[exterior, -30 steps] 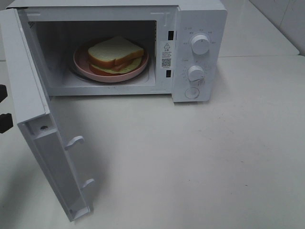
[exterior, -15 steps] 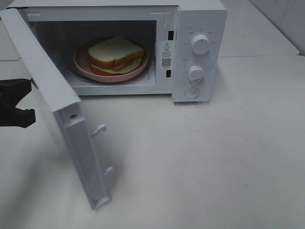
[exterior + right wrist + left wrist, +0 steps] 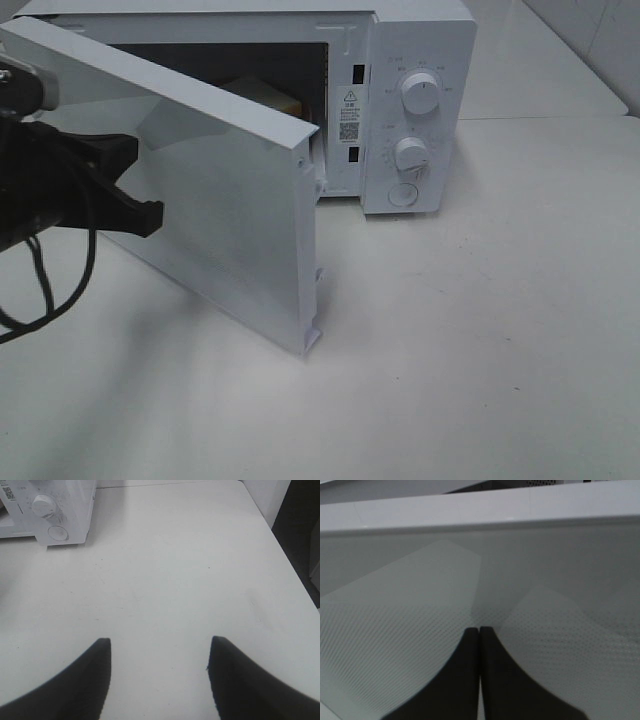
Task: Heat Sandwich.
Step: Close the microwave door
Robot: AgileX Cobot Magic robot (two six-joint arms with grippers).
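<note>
Only a corner of the sandwich (image 3: 266,93) shows above the top edge of the half-swung microwave door (image 3: 220,200); the rest of it and the plate are hidden behind the door. My left gripper (image 3: 140,187) is shut and its tips press on the door's outer face, seen close up as the left gripper (image 3: 479,630) against the dotted door window (image 3: 545,595). My right gripper (image 3: 159,642) stands open over bare table with nothing between its fingers, and is out of the exterior high view.
The white microwave (image 3: 420,40) stands at the back of the white table (image 3: 480,330), with two knobs (image 3: 421,92) (image 3: 411,153) and a round button (image 3: 403,194) on its right panel. The right wrist view catches the microwave's panel (image 3: 55,510) and the table's far edge (image 3: 280,545).
The door has swung from wide open to about half shut, now covering most of the sandwich and plate. My left gripper has come in from the left edge, pushing the door.
</note>
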